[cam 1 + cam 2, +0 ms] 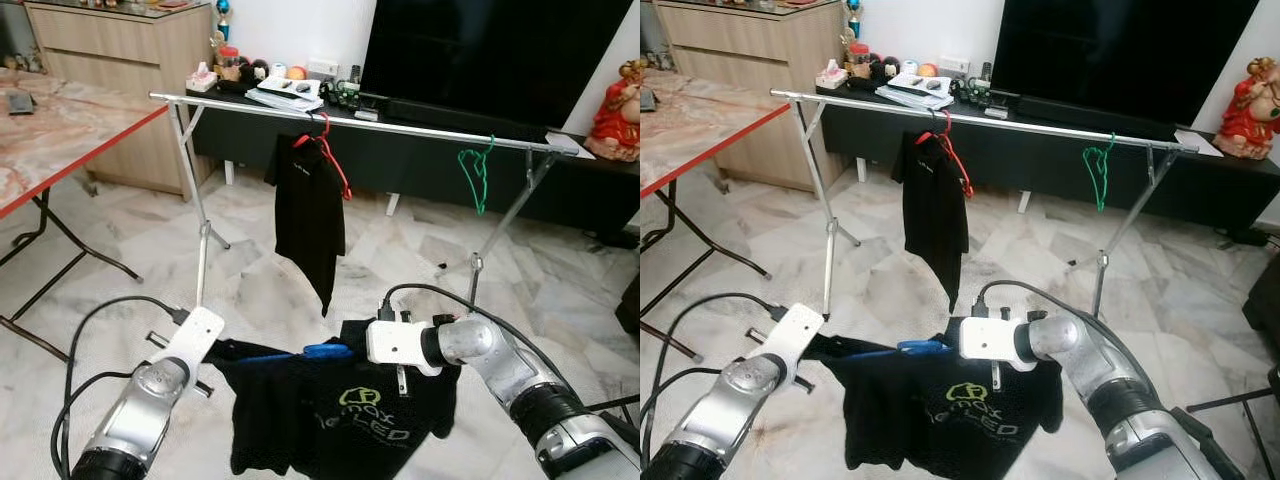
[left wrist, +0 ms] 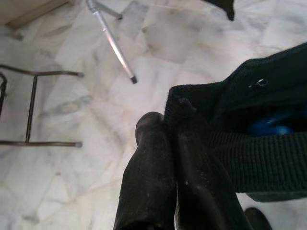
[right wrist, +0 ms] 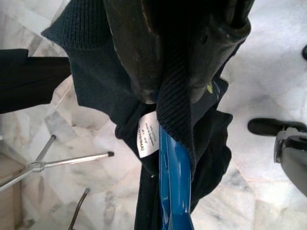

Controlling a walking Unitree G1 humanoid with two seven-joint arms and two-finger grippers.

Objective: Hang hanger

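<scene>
Both grippers hold a black T-shirt (image 1: 330, 415) with a blue hanger (image 1: 328, 351) inside it, low in front of the drying rack (image 1: 400, 127). The left gripper (image 2: 165, 143) pinches the collar's edge; the right gripper (image 3: 175, 91) is clamped on the collar.

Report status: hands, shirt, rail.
Left hand and right hand both shut on black printed T-shirt over blue plastic hanger. Silver metal rail ahead, free span between hung black garment and green hanger.
</scene>
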